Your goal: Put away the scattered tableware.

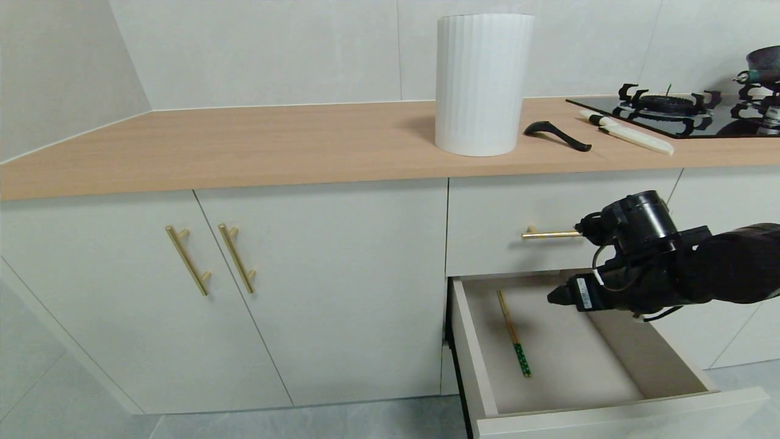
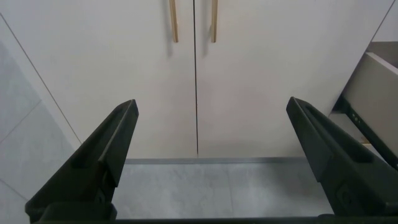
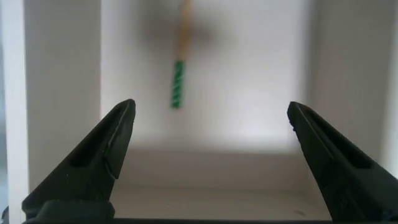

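- Countertop (image 1: 244, 146): wooden; spanned the head view from 9 o'clock to 3 o'clock, against a tiled wall.
- Cabinet doors (image 1: 341, 292): pale, shut; sat under the countertop from 8 o'clock to 6 o'clock, with two slanting gold handles (image 1: 236, 257) side by side.
- Drawer (image 1: 469, 347): pulled open at 4 to 5 o'clock, beneath a shut drawer front (image 1: 518, 210) with a gold bar handle.
- White ribbed cylinder (image 1: 481, 85): stood upright on the countertop at 1 o'clock.
- Gas stove (image 1: 670, 113): black; set into the countertop at 2 o'clock.
- Right gripper (image 1: 557, 297) (image 3: 210, 106): hung over the open drawer at 3 to 4 o'clock, jaws spread wide, nothing between them.
- Left gripper (image 2: 211, 102): faced the shut cabinet doors, jaws likewise apart and holding nothing.
- Knife (image 1: 627, 135): pale; lay on the countertop at the stove's near edge, at 2 o'clock.
- Black utensil (image 1: 557, 135): curved; lay flat between the cylinder and the knife, touching neither.
- Chopstick (image 1: 514, 341) (image 3: 179, 81): wooden with a green patterned end; lay on the drawer floor, running from 11 to 5 o'clock, green end nearer the drawer front; could not tell whether one stick or a pair.
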